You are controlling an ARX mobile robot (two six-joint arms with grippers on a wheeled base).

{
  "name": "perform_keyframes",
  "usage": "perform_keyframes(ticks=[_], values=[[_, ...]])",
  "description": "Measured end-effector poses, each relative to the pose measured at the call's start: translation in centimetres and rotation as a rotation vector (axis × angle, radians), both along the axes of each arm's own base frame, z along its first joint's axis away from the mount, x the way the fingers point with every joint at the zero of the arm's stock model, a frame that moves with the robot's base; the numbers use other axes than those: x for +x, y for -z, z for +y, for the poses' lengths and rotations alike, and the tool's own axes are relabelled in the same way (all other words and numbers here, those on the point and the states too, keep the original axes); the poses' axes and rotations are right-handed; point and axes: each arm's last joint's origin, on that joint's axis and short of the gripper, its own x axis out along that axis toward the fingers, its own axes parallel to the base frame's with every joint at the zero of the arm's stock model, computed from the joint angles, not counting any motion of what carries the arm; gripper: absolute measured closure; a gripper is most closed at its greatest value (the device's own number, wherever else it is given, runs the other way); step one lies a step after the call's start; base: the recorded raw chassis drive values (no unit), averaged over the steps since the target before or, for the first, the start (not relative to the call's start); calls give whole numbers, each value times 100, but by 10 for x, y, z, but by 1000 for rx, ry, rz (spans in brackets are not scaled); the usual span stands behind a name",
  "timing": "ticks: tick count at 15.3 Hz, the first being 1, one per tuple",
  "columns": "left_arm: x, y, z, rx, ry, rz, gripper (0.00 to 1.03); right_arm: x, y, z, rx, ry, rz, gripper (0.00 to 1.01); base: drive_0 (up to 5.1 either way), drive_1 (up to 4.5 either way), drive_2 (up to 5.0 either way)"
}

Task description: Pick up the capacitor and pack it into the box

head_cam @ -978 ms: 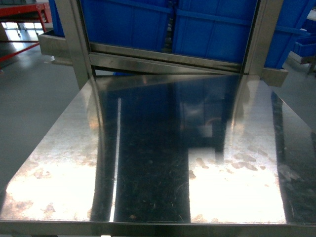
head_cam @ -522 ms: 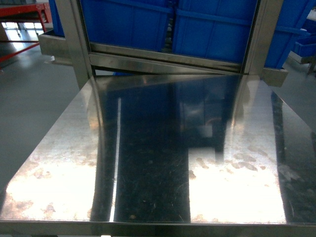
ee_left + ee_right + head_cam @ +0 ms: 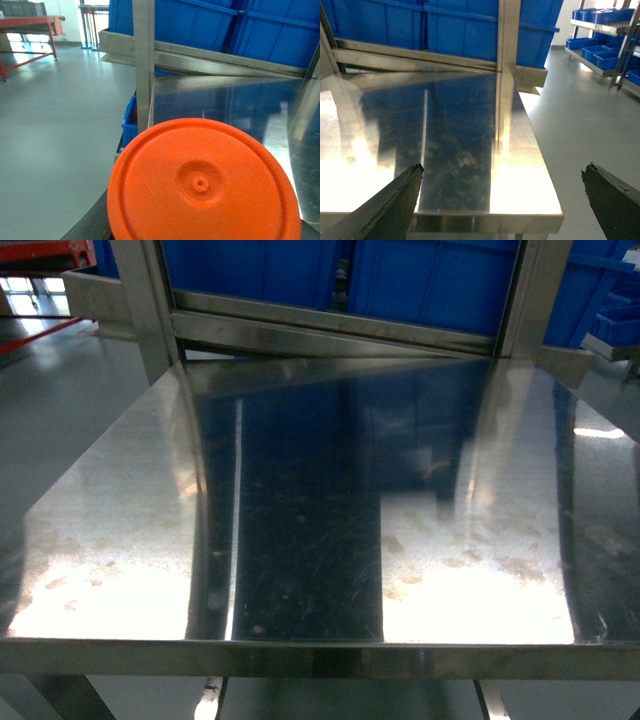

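A bright orange round plastic capacitor point(image 3: 202, 182) fills the lower centre of the left wrist view, apparently held by the left gripper, whose fingers are most likely closed on it. The right gripper point(image 3: 502, 197) is seen spread wide above the shiny steel table point(image 3: 300, 540), 2 dark fingers point(image 3: 390, 202) at the lower corners. Blue plastic bins point(image 3: 430, 280) are seen along the top.

Looks like a warehouse or factory floor: stainless steel table point(image 3: 300, 540), blue plastic bins point(image 3: 445, 30) racked behind, grey concrete floor point(image 3: 55, 125).
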Motion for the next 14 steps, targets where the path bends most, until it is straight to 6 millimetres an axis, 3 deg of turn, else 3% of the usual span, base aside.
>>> perform_keyframes(ticks=[14], values=[[0, 0, 0, 2, 0, 2, 59, 0, 0, 0, 0, 0, 0, 3, 0, 0, 0]])
